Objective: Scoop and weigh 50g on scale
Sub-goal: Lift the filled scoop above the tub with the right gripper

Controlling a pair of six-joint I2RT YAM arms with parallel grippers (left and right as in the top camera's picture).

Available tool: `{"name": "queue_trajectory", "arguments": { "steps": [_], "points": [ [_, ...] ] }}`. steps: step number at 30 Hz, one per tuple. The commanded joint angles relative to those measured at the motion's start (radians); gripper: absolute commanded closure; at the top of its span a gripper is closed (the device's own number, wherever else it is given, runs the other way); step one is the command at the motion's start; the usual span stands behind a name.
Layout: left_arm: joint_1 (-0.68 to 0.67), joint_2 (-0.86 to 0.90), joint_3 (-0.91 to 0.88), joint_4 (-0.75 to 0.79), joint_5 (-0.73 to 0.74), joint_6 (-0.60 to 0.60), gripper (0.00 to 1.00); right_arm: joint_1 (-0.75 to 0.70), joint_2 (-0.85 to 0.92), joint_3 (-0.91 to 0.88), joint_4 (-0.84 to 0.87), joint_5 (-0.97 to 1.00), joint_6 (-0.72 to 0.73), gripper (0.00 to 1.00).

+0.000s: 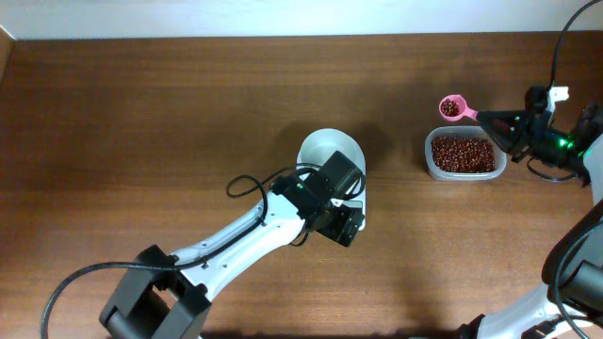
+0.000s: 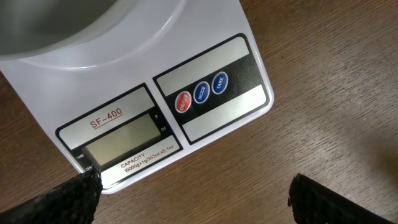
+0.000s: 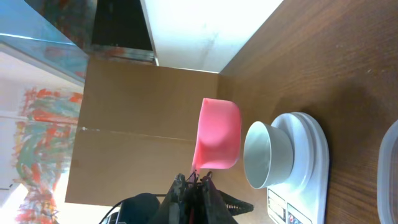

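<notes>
The white scale (image 2: 211, 93) lies mid-table with its grey display (image 2: 124, 138) blank, and its round white bowl (image 1: 332, 151) looks empty. My left gripper (image 2: 193, 200) hovers open over the scale's front edge, with bare table between its black fingertips (image 2: 62, 199). The overhead view shows it (image 1: 344, 224) hiding most of the scale body. At the far right, my right gripper (image 1: 504, 127) is shut on the handle of a pink scoop (image 1: 452, 107), which holds red-brown beans. In the right wrist view the scoop (image 3: 217, 134) is held in the air beside the bowl (image 3: 264, 154).
A clear plastic tub (image 1: 429, 155) filled with beans (image 1: 462, 153) sits just below the scoop, right of the scale. Cables trail from both arms. A white wall (image 3: 137, 124) borders the table's far side.
</notes>
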Motion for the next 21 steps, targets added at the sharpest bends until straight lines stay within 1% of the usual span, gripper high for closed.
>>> {"name": "queue_trajectory", "arguments": {
  "steps": [1,17,18,19,20,21],
  "points": [
    [-0.004,0.011,-0.004,0.002,-0.003,0.005,0.01,0.01,0.009,-0.006,0.0,-0.038,0.004,0.96],
    [-0.004,0.011,-0.004,0.002,-0.003,0.005,0.0,0.01,0.009,-0.006,0.008,-0.019,0.0,0.96],
    [-0.004,0.011,-0.004,0.002,-0.003,0.005,0.07,0.01,0.009,-0.006,0.008,-0.019,0.0,0.96],
    [-0.004,0.011,-0.004,0.003,-0.003,0.005,0.24,0.01,0.009,-0.006,0.008,-0.019,0.0,0.96],
    [-0.004,0.011,-0.004,0.003,-0.003,0.005,0.32,0.01,0.009,-0.006,0.008,-0.019,0.0,0.96],
    [-0.004,0.011,-0.004,0.006,-0.003,0.005,0.46,0.01,0.009,-0.006,0.008,-0.019,0.0,0.96]
  ]
}}
